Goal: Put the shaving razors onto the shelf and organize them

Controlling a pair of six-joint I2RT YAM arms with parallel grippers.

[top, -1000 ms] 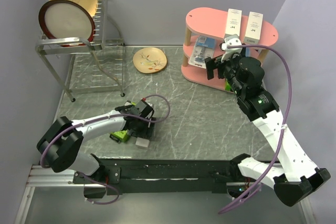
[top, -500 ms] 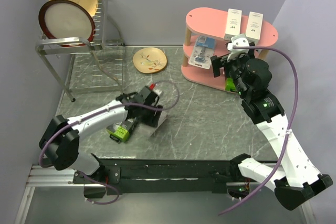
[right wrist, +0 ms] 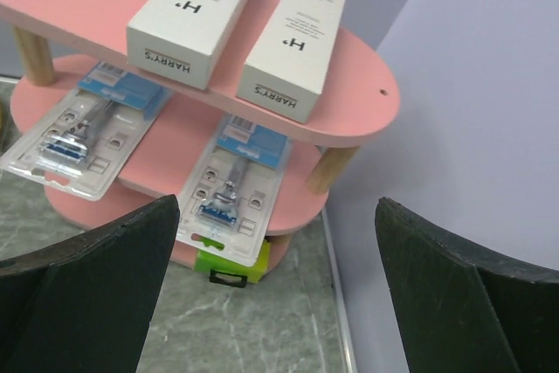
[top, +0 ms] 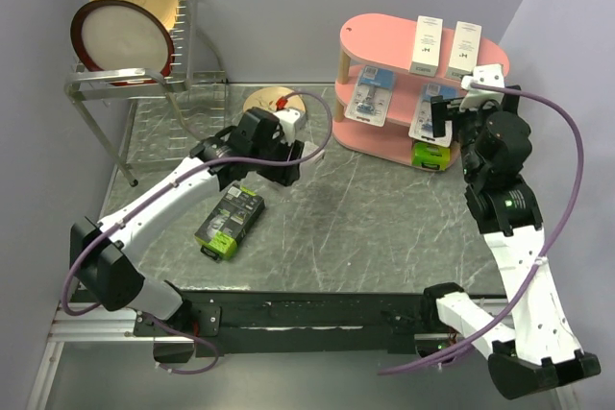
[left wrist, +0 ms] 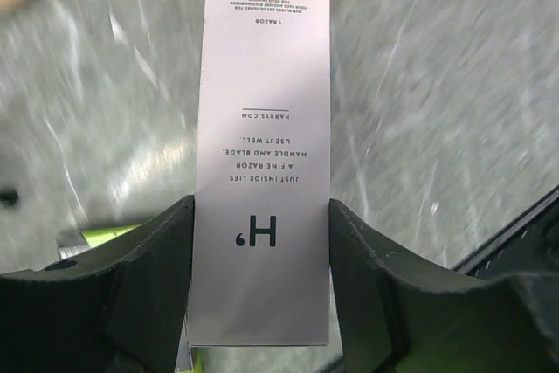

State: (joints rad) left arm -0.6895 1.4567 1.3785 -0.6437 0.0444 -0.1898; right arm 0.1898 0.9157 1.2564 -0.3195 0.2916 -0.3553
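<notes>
i've got one slim white box [left wrist: 262,155] clamped between the fingers of the left gripper [left wrist: 262,251], pinched across its narrow width near the end with the "h'" mark, its print reading upside down in the left wrist view; the rest of the box sticks out past the fingers over the grey marbled table [top: 384,218], which is blurred in that view. on the pink shelf [top: 384,36] two more white boxes [top: 426,45] [top: 465,48] lie side by side on the top tier, toward its right end. the middle tier carries two blue-white blister cards, one near the left end [top: 367,98] and one near the right [top: 430,122], each leaning out over the front edge. a lime-green box [top: 432,156] sits on the bottom tier under the right-hand card, only partly showing. the other black-and-lime-green box [top: 229,222] lies flat on the table, near the left arm and well apart from the shelf. the right gripper [right wrist: 277,216] hangs just in front of the shelf's right end, fingers spread wide with nothing between them. behind the left gripper a small patterned plate [top: 264,101] is partly hidden, and a wire dish rack [top: 144,84] with two plates stands in the far left corner
</notes>
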